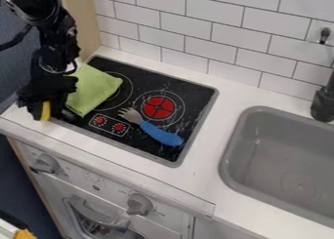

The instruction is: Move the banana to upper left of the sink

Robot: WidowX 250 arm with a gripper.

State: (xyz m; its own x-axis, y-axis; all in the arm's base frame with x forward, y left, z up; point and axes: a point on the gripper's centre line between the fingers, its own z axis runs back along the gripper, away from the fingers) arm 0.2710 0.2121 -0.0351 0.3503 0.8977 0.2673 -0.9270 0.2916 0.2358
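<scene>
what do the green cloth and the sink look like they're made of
The green cloth looks like soft, matte fabric, since its edges lie loose and uneven. The sink seems smooth gray plastic with rounded, molded-looking corners, though coated metal is possible.

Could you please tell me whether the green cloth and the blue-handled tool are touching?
Apart. The camera view shows a strip of black stovetop between the green cloth and the prongs of the blue-handled tool.
</scene>
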